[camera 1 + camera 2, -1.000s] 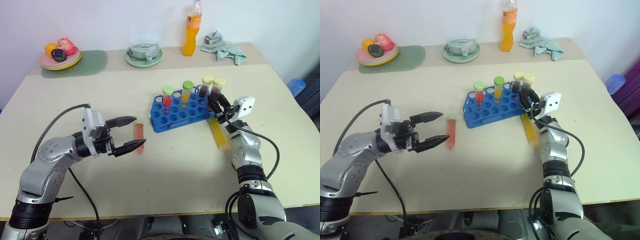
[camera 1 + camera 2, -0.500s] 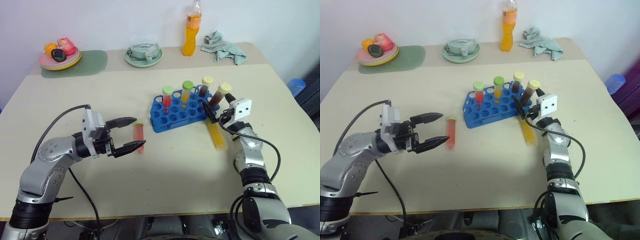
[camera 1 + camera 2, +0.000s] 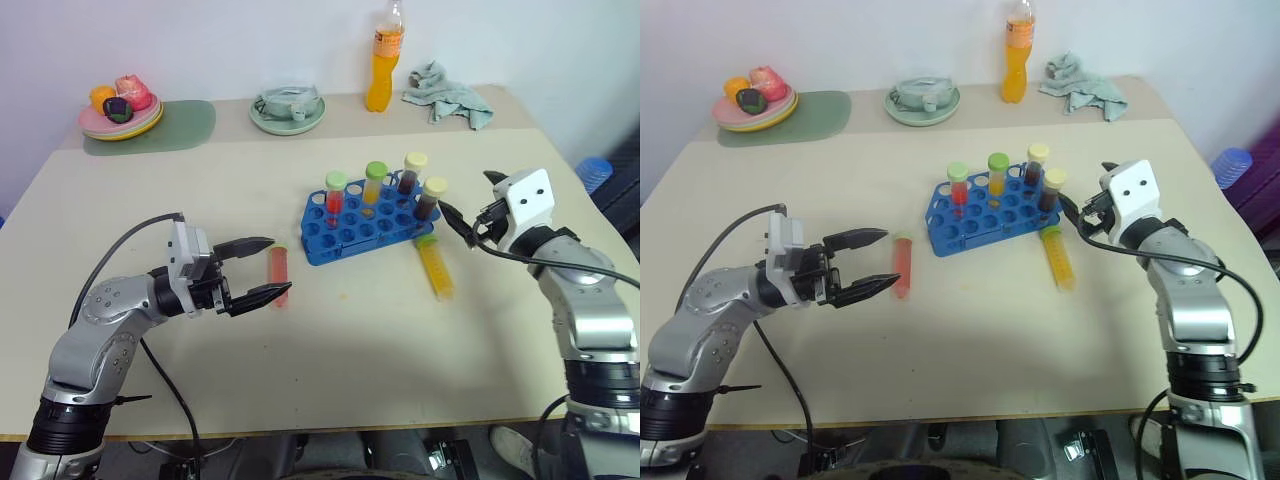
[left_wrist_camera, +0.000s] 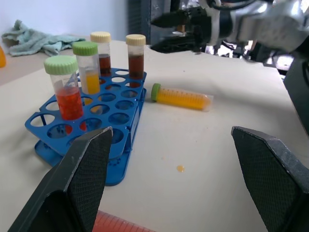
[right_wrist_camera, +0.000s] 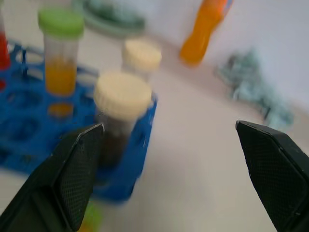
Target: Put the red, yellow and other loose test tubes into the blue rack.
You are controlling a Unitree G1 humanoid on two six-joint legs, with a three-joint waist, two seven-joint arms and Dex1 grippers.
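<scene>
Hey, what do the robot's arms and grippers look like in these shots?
Both arms are silver-grey metal with rounded joint housings and black bands, with loose black cables looping alongside. Left gripper and right gripper each have two tapered black fingers with textured pads and a white block at the wrist.

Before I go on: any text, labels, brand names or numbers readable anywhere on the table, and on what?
None can be read.
Orange drink bottle: it has a label band near the neck, too small to read.
Yellow test tube lying by the blue rack: faint graduation marks along its side, no legible numbers.
Tubes standing in the rack: no legible markings.
</scene>
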